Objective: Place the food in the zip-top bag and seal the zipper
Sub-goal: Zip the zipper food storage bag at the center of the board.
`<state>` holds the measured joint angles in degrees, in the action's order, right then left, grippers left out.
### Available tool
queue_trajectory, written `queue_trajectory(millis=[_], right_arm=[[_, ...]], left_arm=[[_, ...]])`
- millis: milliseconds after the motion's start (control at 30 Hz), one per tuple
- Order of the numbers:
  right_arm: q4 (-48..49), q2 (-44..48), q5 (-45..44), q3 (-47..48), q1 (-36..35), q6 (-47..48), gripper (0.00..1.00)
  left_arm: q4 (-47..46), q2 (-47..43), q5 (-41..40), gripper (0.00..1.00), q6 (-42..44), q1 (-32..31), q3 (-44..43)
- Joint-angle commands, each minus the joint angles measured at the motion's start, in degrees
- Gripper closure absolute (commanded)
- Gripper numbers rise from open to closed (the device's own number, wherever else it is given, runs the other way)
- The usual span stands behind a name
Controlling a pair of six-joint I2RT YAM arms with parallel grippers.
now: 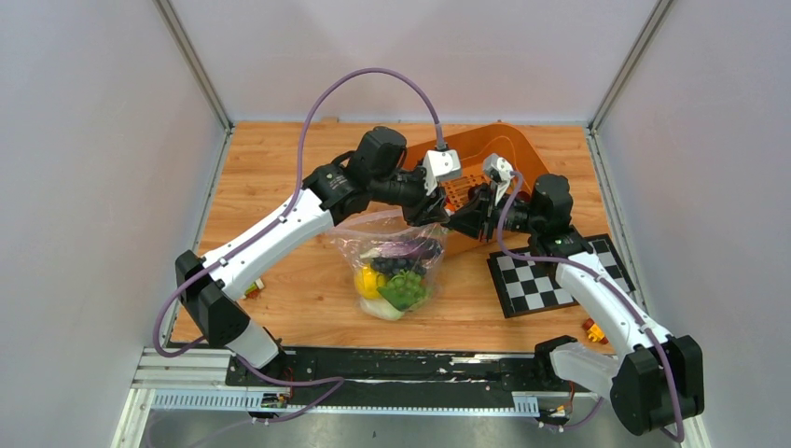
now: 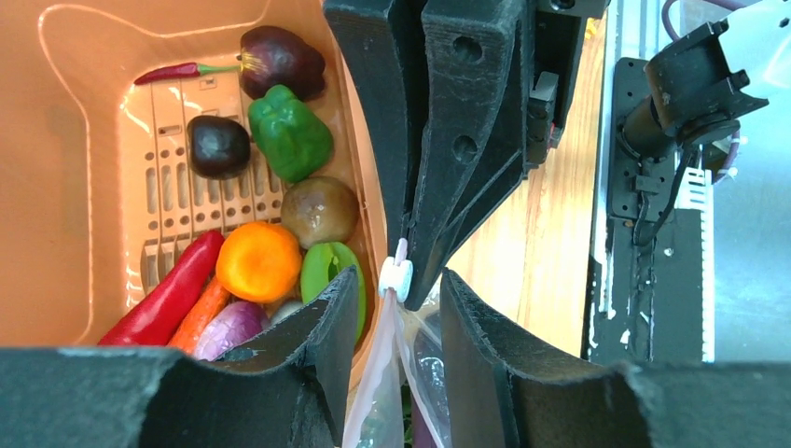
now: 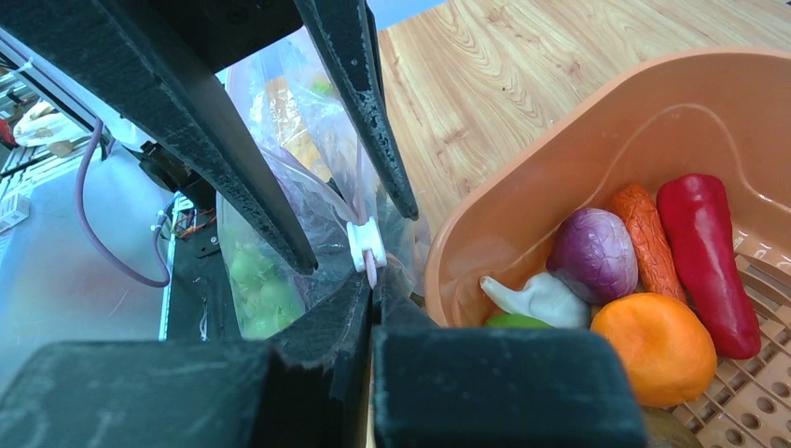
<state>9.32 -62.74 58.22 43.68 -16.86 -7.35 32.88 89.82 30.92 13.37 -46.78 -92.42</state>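
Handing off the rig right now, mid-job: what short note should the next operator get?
Left gripper: open, straddling the white slider on the zipper.
Right gripper: shut on the zip-top bag at its mouth edge, beside the slider.
Food: several pieces in the bag mid-table; more in the orange tub behind it.
Done: part of the food bagged.
To do: bag the rest if wanted, then seal; how far the zipper is closed cannot be told.
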Motion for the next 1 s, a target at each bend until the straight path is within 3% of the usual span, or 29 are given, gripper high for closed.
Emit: queue_trajectory(millis=[0, 300, 333, 367, 700, 967], right_arm=[[0.3, 1.48, 1.14, 2.46, -0.39, 1.23, 1.0], [-0.36, 1.7, 1.05, 2.66, -0.36, 2.06, 1.0], [-0.36, 1.71, 1.07, 2.64, -0.36, 2.0, 1.0], [-0.36, 1.58, 1.1, 2.55, -0.36, 2.0, 1.0], [-0.36, 1.79, 0.99, 2.29, -0.32, 2.13, 1.0], [-1.12, 1.53, -1.48, 2.37, -0.36, 2.14, 1.0]], left_arm=[[0.75, 0.57, -0.31, 0.55, 1.47, 0.29, -2.41], [0.58, 0.97, 1.08, 0.7, 1.05, 0.29, -2.75], [0.6, 0.93, 1.01, 0.74, 1.13, 0.29, -2.76], [0.62, 0.76, 1.03, 0.87, 1.22, 0.29, -2.7], [-1.33, -0.42, 1.33, 0.83, 0.55, 0.29, -1.66], [-0.06, -2.11, -0.59, 1.0, 2.54, 0.29, 0.07]])
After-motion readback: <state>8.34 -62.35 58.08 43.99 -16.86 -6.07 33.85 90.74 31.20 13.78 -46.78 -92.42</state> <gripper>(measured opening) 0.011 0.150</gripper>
